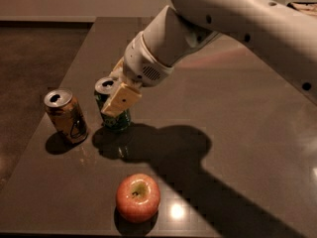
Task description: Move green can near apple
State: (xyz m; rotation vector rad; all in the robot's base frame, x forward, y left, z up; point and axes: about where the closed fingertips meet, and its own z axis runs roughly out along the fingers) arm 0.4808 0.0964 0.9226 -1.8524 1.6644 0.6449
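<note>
The gripper (114, 101) sits up and to the left of the apple (138, 196), starting to open around the green can (119, 120). One tan finger pad (122, 99) lies flat across the can's near side, and the other finger is hidden behind the can, so the grip is judged from how tightly the pad presses the can wall. The hold is taken from the side, at mid-height, leaving the silver top free. That suits a carry that keeps the can upright. The can leans slightly in the grip, and whether its base touches the bench (237, 133) cannot be told. Its shadow spreads on the bench towards the apple.

The white arm (198, 29) reaches in from above and right of the apple, so its bulk stays clear of the line from can to apple.

An orange-tan can (66, 115) stands further left of the apple than the green can, just beside the green can but apart from it.

The apple rests near the front edge of the bench, stem dimple up, and bare bench separates it from the green can. The green can is not near it, and with the gripper opening the carry looks nearly done.
</note>
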